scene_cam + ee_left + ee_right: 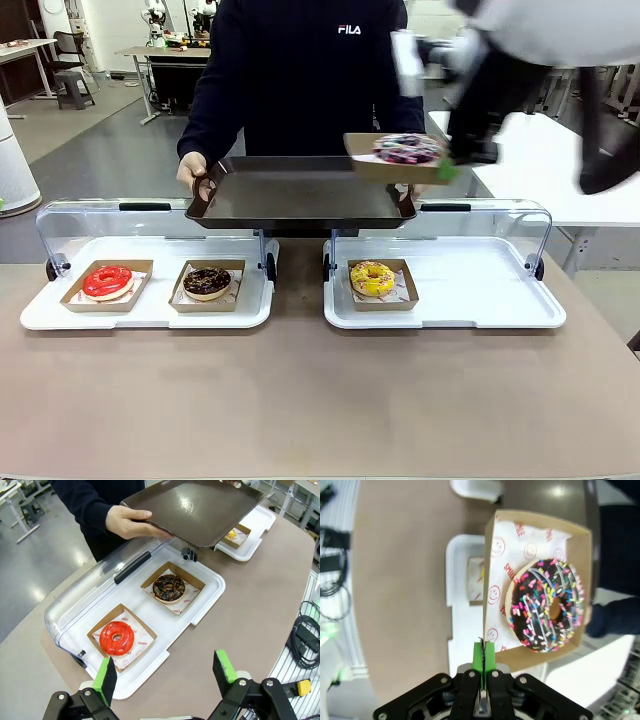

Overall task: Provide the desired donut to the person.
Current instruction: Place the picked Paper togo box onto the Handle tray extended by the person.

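The right fingers (479,659) pinch one wall of the box (496,570) carrying the sprinkled donut (547,605), up at the right end of the tray (290,190) the person (300,80) holds, while the left fingers (223,666) gape wide above the surface (240,605) near the red donut (116,637).

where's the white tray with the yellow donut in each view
front view: white tray lower right of centre, yellow donut at its left end.
left wrist view: top right, partly under the person's dark tray.
right wrist view: left of centre, behind the donut box pinched in the right pincer.
shared landmark: the brown table it sits on.
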Tool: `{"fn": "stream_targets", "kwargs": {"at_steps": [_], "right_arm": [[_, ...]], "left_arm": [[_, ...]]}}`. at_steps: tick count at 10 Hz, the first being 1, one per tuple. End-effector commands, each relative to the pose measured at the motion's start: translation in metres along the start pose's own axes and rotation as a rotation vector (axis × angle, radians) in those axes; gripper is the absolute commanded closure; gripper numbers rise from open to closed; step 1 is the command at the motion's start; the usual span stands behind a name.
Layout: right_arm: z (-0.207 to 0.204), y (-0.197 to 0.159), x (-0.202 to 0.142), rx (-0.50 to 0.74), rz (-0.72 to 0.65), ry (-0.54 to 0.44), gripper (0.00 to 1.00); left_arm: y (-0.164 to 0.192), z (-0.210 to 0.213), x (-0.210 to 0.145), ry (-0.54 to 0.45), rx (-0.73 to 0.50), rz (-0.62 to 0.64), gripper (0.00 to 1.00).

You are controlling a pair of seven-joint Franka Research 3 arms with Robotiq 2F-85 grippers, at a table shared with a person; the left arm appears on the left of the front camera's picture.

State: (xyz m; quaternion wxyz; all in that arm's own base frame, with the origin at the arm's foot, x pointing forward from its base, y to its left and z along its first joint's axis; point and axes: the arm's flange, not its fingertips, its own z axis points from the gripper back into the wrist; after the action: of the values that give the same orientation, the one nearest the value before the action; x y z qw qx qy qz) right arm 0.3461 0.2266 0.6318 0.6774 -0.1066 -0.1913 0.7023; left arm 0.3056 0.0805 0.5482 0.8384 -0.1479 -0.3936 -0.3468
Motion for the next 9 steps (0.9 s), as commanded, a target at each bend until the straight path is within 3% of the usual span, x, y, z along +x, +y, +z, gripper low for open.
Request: {"fn": "stream_targets", "kwargs": {"at_steps": [1,4,6,9], "right_arm": [[-0.035,-0.041,0.033,-0.023,-0.057,0.085,0.99],[-0.091,-0.052,0.057,-0.060,-0.079,0.044,0.99],[-0.113,-0.057,0.052,-0.101,-0.116,0.021,0.99],[-0.139,-0.075,0.042,-0.082,-0.034,0.025,0.99]], "left_arm": [[0.001,0.000,-0.001,-0.008,-0.006,0.001,0.00],[0.001,0.000,-0.001,-0.008,-0.006,0.001,0.00],[0.001,0.000,-0.001,-0.008,-0.006,0.001,0.00],[0.001,0.000,-0.001,-0.008,-0.006,0.001,0.00]]}}
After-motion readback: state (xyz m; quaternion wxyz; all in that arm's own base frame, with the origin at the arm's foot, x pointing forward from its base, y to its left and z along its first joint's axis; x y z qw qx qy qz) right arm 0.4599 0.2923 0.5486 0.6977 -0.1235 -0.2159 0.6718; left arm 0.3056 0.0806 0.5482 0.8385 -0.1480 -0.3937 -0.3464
